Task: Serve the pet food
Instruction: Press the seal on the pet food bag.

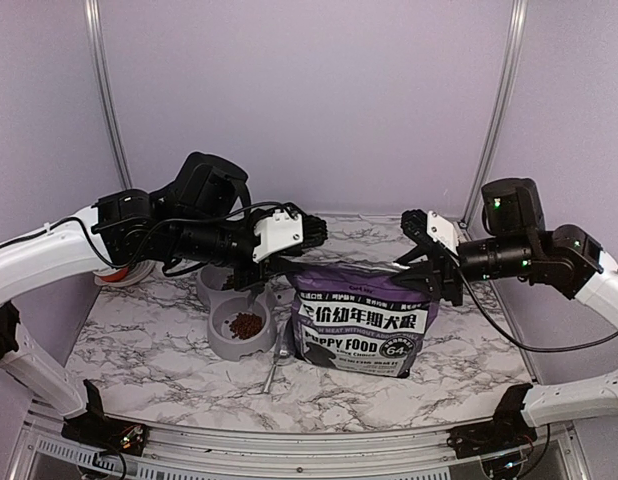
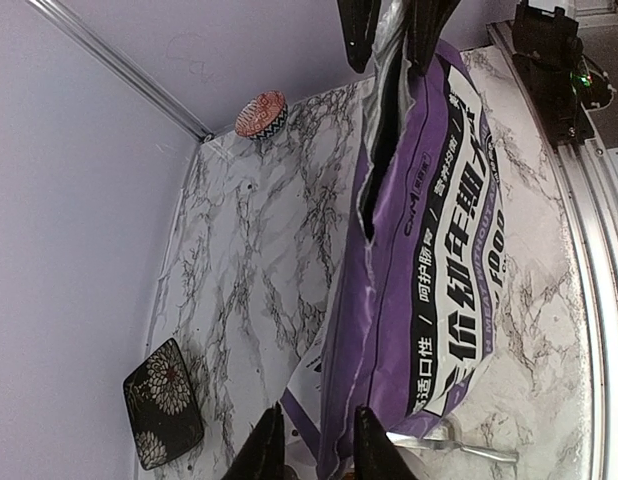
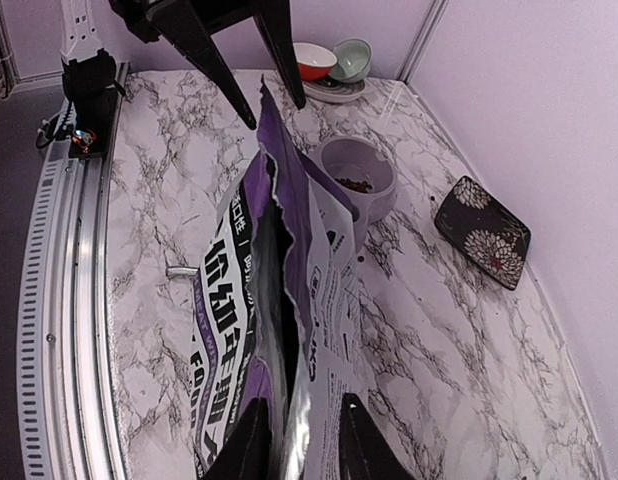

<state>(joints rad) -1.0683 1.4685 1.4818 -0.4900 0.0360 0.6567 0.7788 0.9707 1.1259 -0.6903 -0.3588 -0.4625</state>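
The purple-and-white "PUPPY FOOD" bag (image 1: 361, 325) (image 2: 439, 230) (image 3: 259, 300) stands upright mid-table with its torn mouth gaping. Pet food (image 1: 247, 325) (image 3: 357, 184) lies as a small brown heap in the near cup of the grey double bowl (image 1: 221, 340) (image 3: 384, 195), left of the bag. My left gripper (image 1: 317, 232) (image 2: 314, 445) straddles the bag's top left corner, jaws parted, with marble showing beside one finger. My right gripper (image 1: 434, 270) (image 3: 299, 440) flanks the top right corner; both fingers lie against the bag's walls. The metal scoop (image 1: 276, 365) (image 2: 459, 445) (image 3: 181, 271) lies flat by the bag's foot.
A black flowered plate (image 2: 164, 400) (image 3: 482, 232) lies behind the bag. Stacked small bowls (image 3: 334, 65) (image 2: 261, 113) sit in the back left corner near the wall. An aluminium rail (image 3: 69, 330) runs along the near table edge.
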